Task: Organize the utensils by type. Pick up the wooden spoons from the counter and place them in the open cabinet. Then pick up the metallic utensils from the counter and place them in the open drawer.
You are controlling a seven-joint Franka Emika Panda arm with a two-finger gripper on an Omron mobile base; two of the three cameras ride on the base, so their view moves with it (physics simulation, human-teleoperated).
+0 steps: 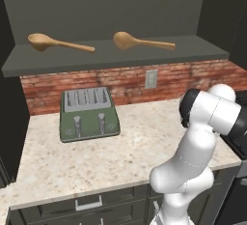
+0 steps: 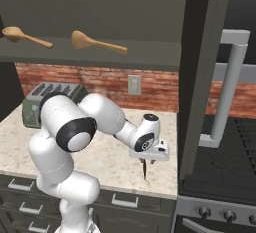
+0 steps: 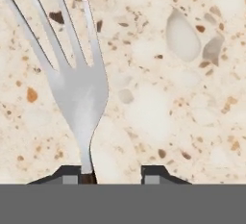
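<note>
1. Tool (image 2: 145, 166) in the right base view hangs low over the table (image 2: 107, 162) near its front edge; a thin dark piece points down below it, and the cabinet door (image 2: 200, 77) stands just to its right.
2. Left base view: both wooden spoons (image 1: 58, 43) lie on the cabinet shelf (image 1: 116, 57), high above; the toaster (image 1: 88, 114) sits well off, with bare table between.
3. Hand view: the fork (image 3: 79, 88) runs forward from the left fingertip (image 3: 72, 175), which touches its neck; whether the tool is clamped on it, I cannot tell.

Spoons (image 1: 60, 43) on cabinet shelf (image 1: 116, 57)
</note>
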